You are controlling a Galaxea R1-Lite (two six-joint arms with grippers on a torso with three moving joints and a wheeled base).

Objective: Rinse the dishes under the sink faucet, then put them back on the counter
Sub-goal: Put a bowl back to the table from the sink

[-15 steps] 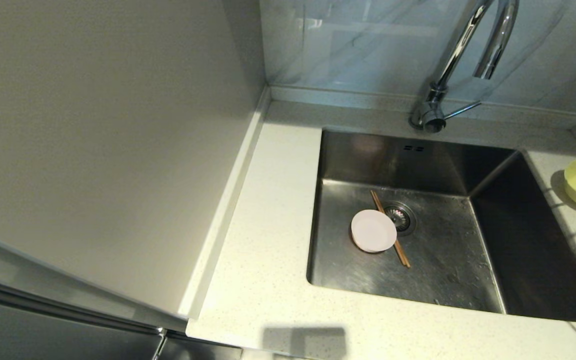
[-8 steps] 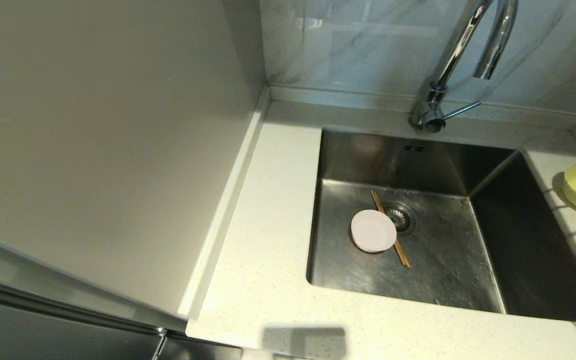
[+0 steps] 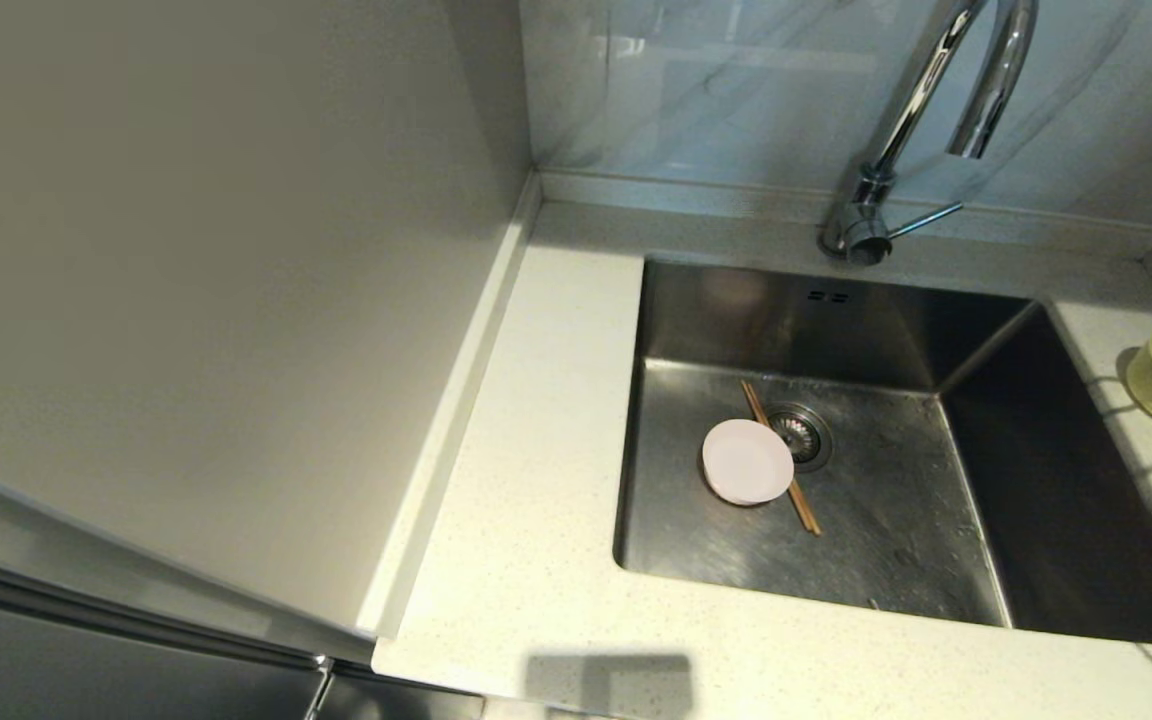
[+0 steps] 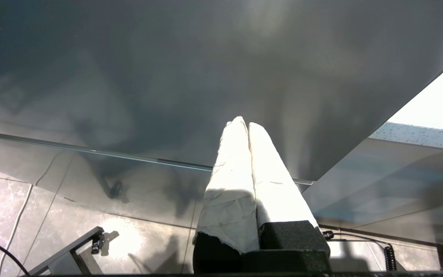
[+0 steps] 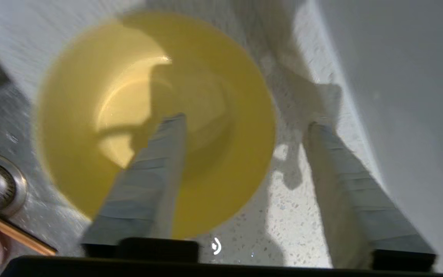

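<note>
Sitting on the off-white speckled stone counter (image 3: 536, 560), just right of the square steel sink (image 3: 1066, 480), the small round pale-yellow bowl (image 5: 156, 127) is back where it belongs. A second ago my right gripper (image 5: 244, 130) was pinched on the rim, and now its two fingers stand wide apart. One finger (image 5: 160, 161) hangs over the inside of the bowl and the other is outside, over the counter. I think the bowl is let go, so this dish looks done.

The small round pale-pink dish (image 3: 747, 461) and the thin brown wooden chopsticks (image 3: 804, 512) lie in the sink by the drain. They are not under the tall shiny chrome faucet (image 3: 976, 90) yet, so I guess they come next.

My left gripper (image 4: 247, 125) is parked low by the cupboard, fingers pressed together.
</note>
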